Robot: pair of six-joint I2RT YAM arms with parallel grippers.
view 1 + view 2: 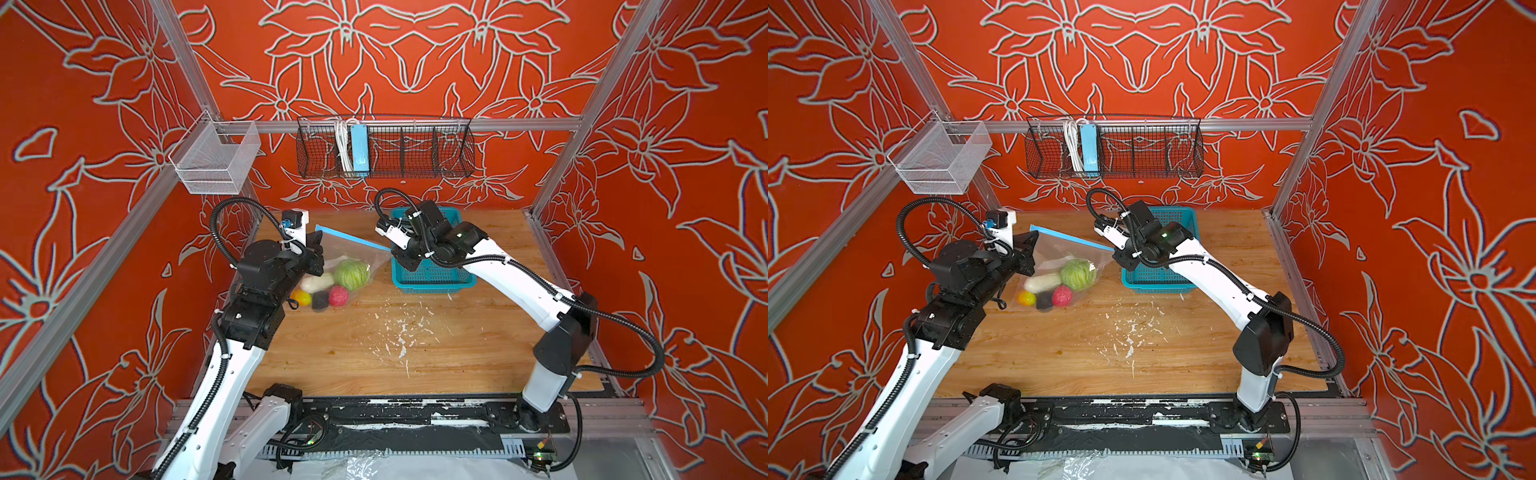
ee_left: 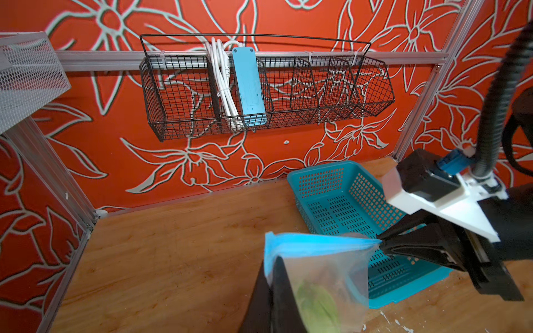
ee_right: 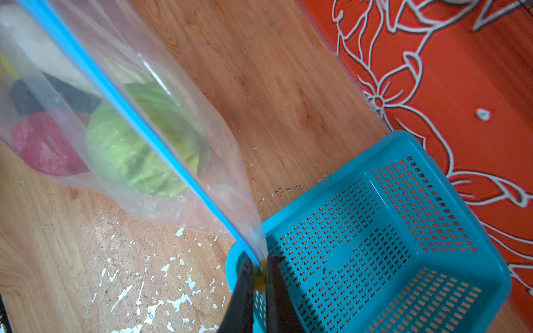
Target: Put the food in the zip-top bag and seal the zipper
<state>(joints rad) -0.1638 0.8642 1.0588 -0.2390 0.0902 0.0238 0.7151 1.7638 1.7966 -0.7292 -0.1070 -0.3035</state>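
**Ops:** Where's the food?

**Me:** In the zip-top bag (image 1: 340,251), resting on the table (image 1: 415,357) near-left: a round red fruit (image 1: 339,296), then cabbage (image 1: 352,274). My left gripper (image 2: 272,268) clamps the bag's left corner. My right gripper (image 3: 260,263) pinches the yellow tab (image 3: 260,278) ending the zipper (image 1: 353,239).

**Ops:** Risks?

**Me:** If I pull harder, film could slip from the left jaws. Farther right, the basket (image 1: 434,286) rim might snag me.
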